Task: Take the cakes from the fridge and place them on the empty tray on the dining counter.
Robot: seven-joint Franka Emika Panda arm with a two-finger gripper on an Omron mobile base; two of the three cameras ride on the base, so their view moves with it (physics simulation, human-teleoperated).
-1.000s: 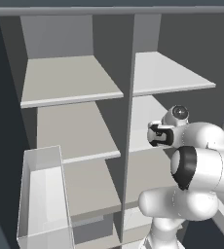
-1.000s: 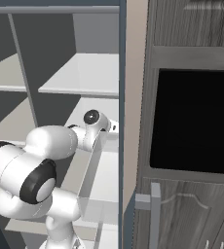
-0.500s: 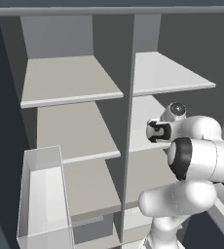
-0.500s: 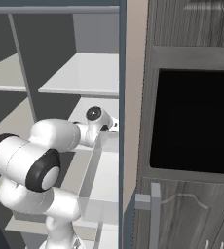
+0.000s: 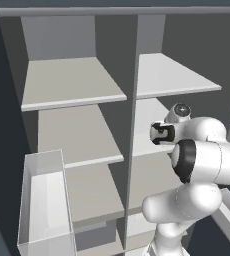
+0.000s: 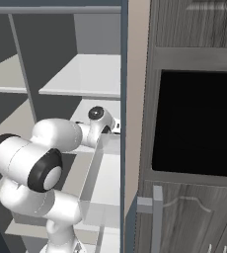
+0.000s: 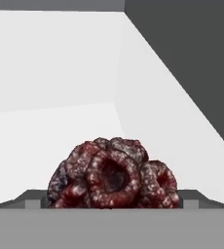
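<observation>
The dark red-brown round cake [image 7: 112,175] sits on a pale shelf floor with white walls around it, very close in the hand view. My gripper [image 7: 112,203] is open, its two tips standing wide on either side of the cake's base without closing on it. The fridge [image 5: 72,82] stands open, showing pale grey shelves. My arm reaches into the fridge's right-hand compartment at middle height, with the hand [image 5: 161,133] by the centre divider; from the right base the hand [image 6: 110,126] sits beside the fridge's blue-grey side wall. The yellow-orange cake, tray and dining counter are out of view.
A clear bin [image 5: 42,200] hangs at the lower left on the door side. Another clear bin [image 6: 93,173] stands just below the forearm. A vertical divider [image 5: 134,125] splits the shelves. A grey wood-grain cabinet with a black panel [image 6: 194,118] stands to the right.
The hand has pushed slightly deeper into the right compartment and the elbow has risen and swung away from the cameras. The jaws have stayed wide.
</observation>
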